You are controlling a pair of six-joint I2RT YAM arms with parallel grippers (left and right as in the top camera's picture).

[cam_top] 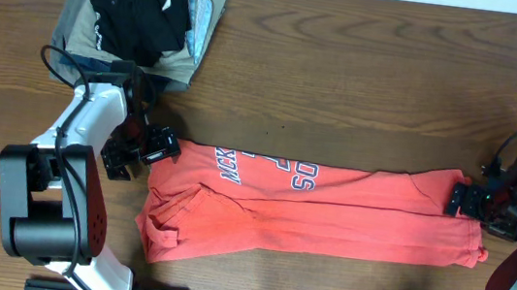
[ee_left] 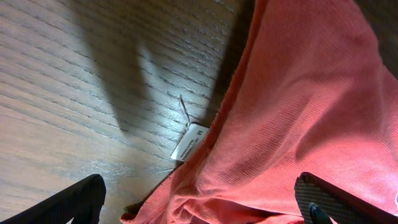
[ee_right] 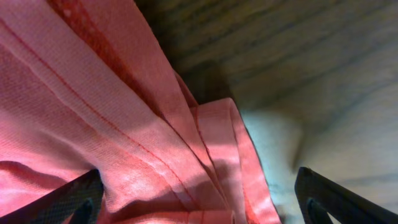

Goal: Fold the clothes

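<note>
Garment pile (cam_top: pixel 141 17) (black on top) beyond T-shirt (cam_top: pixel 314 215).

Robot test bench; arms (cam_top: pixel 85 123) flank wooden table (cam_top: pixel 362 89).

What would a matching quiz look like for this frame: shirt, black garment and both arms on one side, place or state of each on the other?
Things:
1. coral T-shirt
2. black garment
3. left arm
4. right arm

Place or state:
A. jaws open at the shirt's plain end
B. on top of the garment pile, far left
C. jaws open at the shirt's lettered end
D. stretched lengthwise between the two arms

Pairs: 1-D, 2-B, 3-C, 4-A.
</note>
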